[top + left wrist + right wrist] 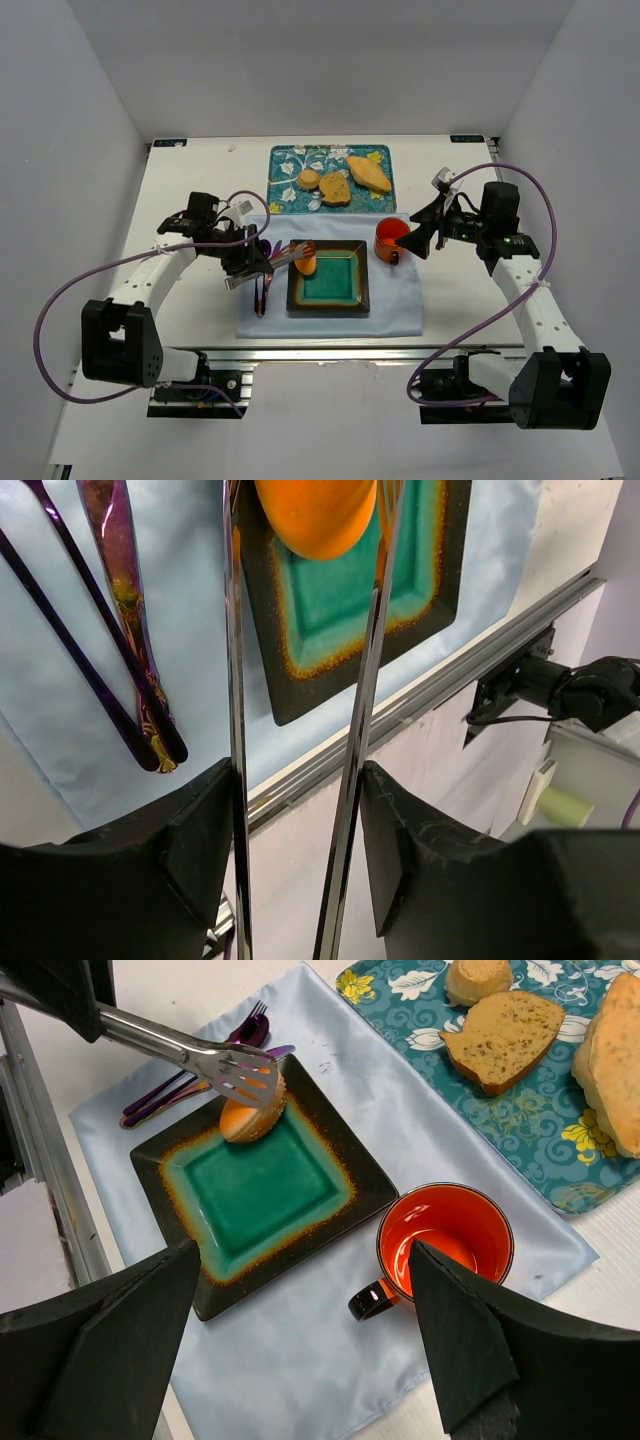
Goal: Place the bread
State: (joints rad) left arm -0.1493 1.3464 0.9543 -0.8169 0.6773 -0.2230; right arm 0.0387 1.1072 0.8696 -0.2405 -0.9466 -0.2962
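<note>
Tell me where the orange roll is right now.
In the top view the roll is left of centre, between the tips of the tongs, at the far-left corner of the plate, right of the purple cutlery.

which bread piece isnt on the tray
The glossy orange oval roll, between the metal tongs at the corner of the square green plate. The round tan bun, brown-crusted toast slice and pale oval loaf lie on the floral teal tray.
</note>
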